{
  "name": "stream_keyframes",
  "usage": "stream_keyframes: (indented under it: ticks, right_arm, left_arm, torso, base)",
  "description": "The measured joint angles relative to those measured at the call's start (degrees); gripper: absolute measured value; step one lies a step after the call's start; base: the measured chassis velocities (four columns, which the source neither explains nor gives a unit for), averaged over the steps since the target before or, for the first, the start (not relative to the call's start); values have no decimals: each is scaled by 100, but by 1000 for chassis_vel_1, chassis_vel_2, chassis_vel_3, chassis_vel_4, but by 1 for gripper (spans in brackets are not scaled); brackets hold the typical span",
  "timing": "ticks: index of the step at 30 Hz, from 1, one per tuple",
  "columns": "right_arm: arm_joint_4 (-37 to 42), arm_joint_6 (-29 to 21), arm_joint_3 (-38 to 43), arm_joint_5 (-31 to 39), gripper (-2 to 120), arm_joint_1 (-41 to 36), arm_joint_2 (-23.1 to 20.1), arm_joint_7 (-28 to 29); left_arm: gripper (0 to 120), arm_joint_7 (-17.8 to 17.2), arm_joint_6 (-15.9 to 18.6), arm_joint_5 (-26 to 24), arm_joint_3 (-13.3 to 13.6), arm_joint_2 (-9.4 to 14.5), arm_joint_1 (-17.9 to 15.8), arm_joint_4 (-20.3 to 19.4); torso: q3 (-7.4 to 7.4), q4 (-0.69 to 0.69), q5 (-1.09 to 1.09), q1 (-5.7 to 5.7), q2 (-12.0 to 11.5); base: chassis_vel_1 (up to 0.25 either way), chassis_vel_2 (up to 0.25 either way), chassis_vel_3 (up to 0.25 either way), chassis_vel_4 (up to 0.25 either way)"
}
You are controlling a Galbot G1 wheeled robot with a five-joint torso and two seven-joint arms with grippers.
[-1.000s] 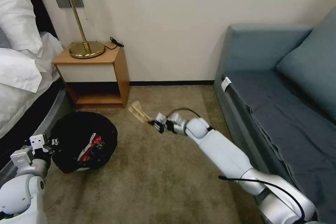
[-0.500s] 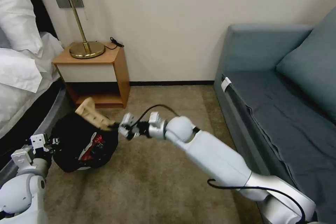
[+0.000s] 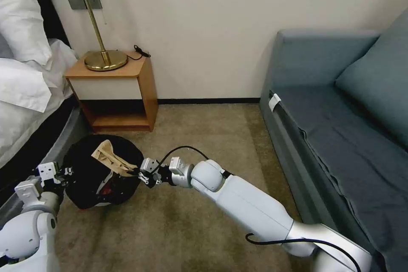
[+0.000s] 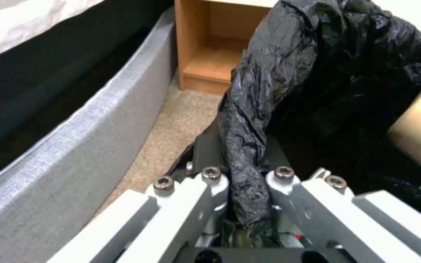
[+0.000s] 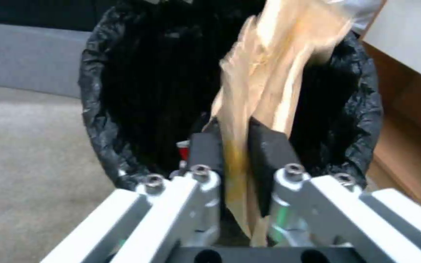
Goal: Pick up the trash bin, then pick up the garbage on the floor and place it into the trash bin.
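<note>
Tan paper [image 3: 109,157] over trash bin [image 3: 80,165], beside nightstand [image 3: 114,93]

Crinkled, glossy black plastic lines the trash bin [image 3: 85,165], where creased tan paper [image 3: 111,158] hangs at its 1 o'clock rim. Matt carpet [image 3: 204,204] lies beneath; the wooden nightstand [image 3: 127,89] bears a polished brass lamp base [image 3: 105,60].

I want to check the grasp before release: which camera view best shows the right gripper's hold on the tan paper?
The right wrist view: the right gripper has its black pads pinching the tan paper over the trash bin. The head view shows that hold small and from the side. The left wrist view catches a blurred tan patch.
</note>
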Motion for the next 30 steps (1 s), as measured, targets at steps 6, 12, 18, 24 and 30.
stream_keyframes:
  ticks: [6,12,18,24,30]
  right_arm:
    - [-12,-2,5,3,39,15,9,66]
    - [118,-3,281,73,62,-72,57,277]
    - [473,-121,893,489,86,-216,109,453]
    - [622,-162,1400,590,98,-289,-56,444]
    - [840,-181,1915,729,100,-419,-293,397]
  left_arm:
    - [3,0,1,27,20,-43,-4,19]
    - [3,-40,157,-323,28,-60,-26,6]
    - [3,-736,758,-1824,-34,-142,-218,46]
    - [3,-1354,993,-2766,-159,-148,-339,424]
    - [3,-1667,1106,-3163,-193,-47,-464,871]
  torso:
    - [0,0,0,0,0]
    - [0,0,0,0,0]
    - [0,0,1,0,0]
    - [0,1,1,0,0]
    - [0,-1,1,0,0]
  base:
    - [0,0,0,0]
    - [0,0,0,0]
    - [0,0,0,0]
    - [0,0,0,0]
    - [0,0,0,0]
